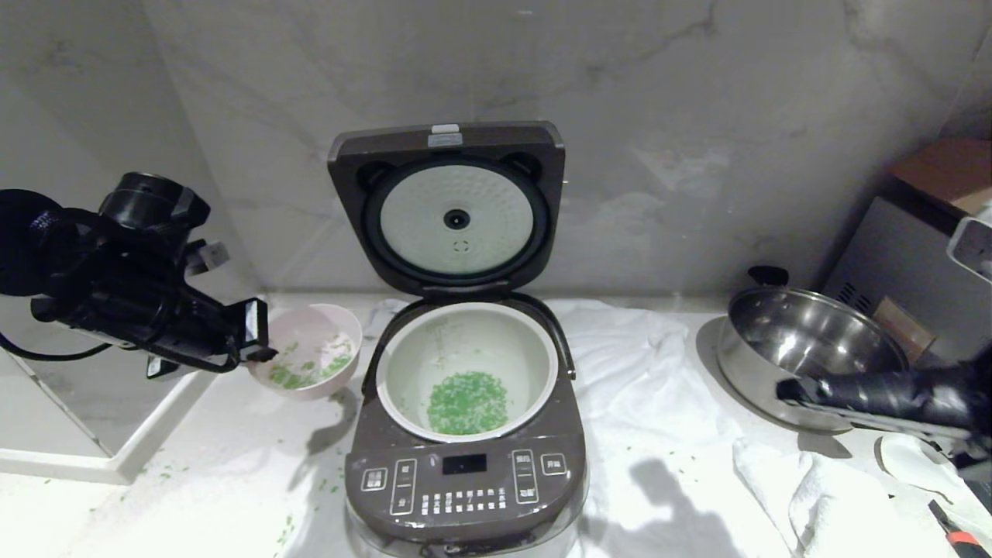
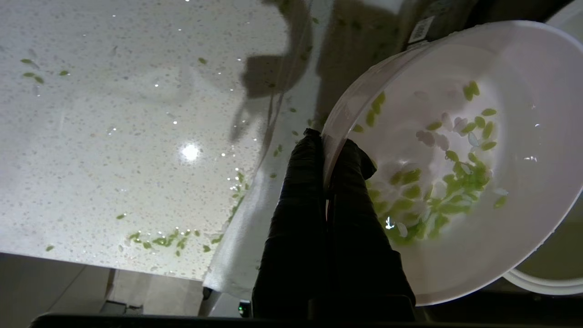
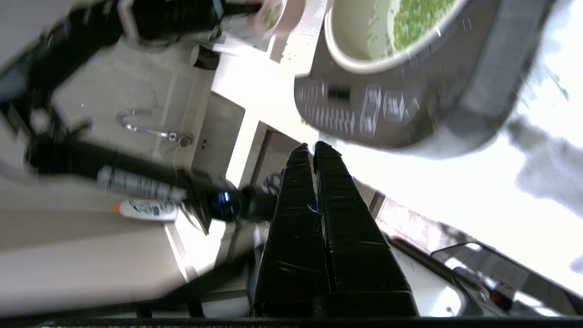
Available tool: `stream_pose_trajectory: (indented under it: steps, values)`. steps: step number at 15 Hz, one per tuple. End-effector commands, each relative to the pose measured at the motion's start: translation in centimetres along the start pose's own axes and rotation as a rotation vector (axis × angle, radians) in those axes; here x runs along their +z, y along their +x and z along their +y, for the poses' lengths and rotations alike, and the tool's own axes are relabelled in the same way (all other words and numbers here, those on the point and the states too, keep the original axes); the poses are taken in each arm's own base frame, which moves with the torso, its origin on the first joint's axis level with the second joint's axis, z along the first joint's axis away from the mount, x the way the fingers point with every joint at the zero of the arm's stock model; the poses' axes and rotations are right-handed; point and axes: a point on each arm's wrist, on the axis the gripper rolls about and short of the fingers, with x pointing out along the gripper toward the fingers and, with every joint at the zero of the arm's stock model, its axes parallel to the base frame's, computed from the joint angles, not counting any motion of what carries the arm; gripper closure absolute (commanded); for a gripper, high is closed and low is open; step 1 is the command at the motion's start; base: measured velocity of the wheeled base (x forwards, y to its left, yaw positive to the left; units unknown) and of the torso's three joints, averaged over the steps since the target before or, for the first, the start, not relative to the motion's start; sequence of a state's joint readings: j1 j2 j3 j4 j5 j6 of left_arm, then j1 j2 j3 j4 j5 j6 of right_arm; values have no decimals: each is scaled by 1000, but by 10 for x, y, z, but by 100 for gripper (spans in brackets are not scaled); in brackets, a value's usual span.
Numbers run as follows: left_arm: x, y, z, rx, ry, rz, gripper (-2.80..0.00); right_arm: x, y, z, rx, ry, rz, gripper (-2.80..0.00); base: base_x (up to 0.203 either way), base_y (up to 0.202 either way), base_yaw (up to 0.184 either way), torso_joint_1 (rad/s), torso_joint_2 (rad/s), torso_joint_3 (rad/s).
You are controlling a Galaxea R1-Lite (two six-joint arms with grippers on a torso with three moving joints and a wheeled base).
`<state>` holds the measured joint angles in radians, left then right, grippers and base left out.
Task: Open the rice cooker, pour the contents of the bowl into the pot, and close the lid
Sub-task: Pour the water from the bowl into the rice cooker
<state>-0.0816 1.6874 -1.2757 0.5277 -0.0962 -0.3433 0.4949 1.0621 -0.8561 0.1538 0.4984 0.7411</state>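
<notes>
While tilted, bowl rim sits between left fingers.

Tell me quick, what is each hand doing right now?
Left hand: closed on the rim of the pink bowl, left of the cooker.
Right hand: closed, empty, near the steel pan.

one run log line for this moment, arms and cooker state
left pincer shut on small pale pink bowl rim | green bits in white pot | brown-grey lid up | right pincer shut, empty

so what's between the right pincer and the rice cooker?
Head view: only rumpled white cloth lies between the right pincer and the rice cooker; the steel pan sits behind.
</notes>
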Motion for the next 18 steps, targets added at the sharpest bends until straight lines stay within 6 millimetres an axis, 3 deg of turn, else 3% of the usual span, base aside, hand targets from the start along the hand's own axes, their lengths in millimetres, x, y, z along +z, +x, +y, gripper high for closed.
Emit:
stream_pose_trajectory:
  steps: [1,4,7,11,18]
  values:
    - [-1,3,-8,-15,13,10,0,-48,-53,-5,42,-99,-106,0,0,0,0,0,0,0]
    - [-2,2,-13,-24,18,10,0,-90,-80,-34,-188,-285,-310,0,0,0,0,0,0,0]
    - [-3,2,-14,-25,19,15,0,-112,-97,-54,-542,-455,-529,0,0,0,0,0,0,0]
    - [-3,2,-16,-29,21,11,0,-131,-104,-61,-835,-584,-638,0,0,0,0,0,0,0]
    - [-3,-2,-23,-46,24,4,0,-136,-103,-66,-1057,-538,-834,0,0,0,0,0,0,0]
